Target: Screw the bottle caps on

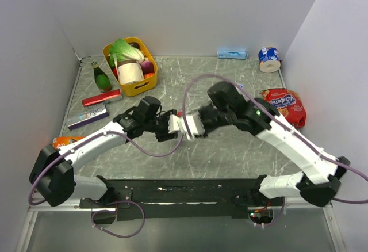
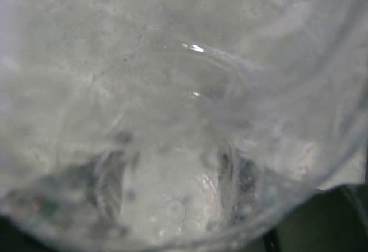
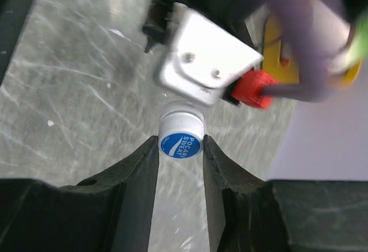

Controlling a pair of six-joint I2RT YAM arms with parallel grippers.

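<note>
My right gripper [image 3: 181, 148] is shut on a bottle cap [image 3: 181, 138] with white sides and a blue top with white lettering. The cap sits on the neck of a clear bottle [image 2: 172, 119] that lies sideways between the two grippers over the middle of the table. That bottle fills the left wrist view and hides the left fingers. In the top view my left gripper [image 1: 165, 126] holds the bottle's body and my right gripper [image 1: 185, 126] meets it from the right. A small blue spot [image 1: 239, 85] behind the right arm may be another cap. No other clear bottles show.
A yellow basket [image 1: 150, 82] of groceries stands at the back left, with a green glass bottle [image 1: 102, 77], a red box [image 1: 102, 98] and a purple box [image 1: 87, 117] near it. A blue-and-white tape roll [image 1: 269, 59] and a red snack bag [image 1: 284, 106] lie at the right.
</note>
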